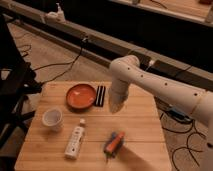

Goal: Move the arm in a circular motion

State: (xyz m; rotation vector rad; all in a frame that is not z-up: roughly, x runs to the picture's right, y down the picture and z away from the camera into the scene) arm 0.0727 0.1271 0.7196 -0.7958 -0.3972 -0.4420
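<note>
The arm (150, 82) is large and white, made of thick rounded segments with small dark dots. It reaches in from the right edge, bends at a bulbous joint (125, 67) above the table's far side and points down. Its gripper (114, 106) hangs at the lower end, well above the wooden table (145, 130), right of the black bars (100, 95).
An orange bowl (81, 96) sits at the table's back centre. A white cup (52, 119) stands at the left, a white bottle (75, 140) lies in front, and an orange and blue tool (114, 142) lies near the front. Cables run over the floor behind and to the right.
</note>
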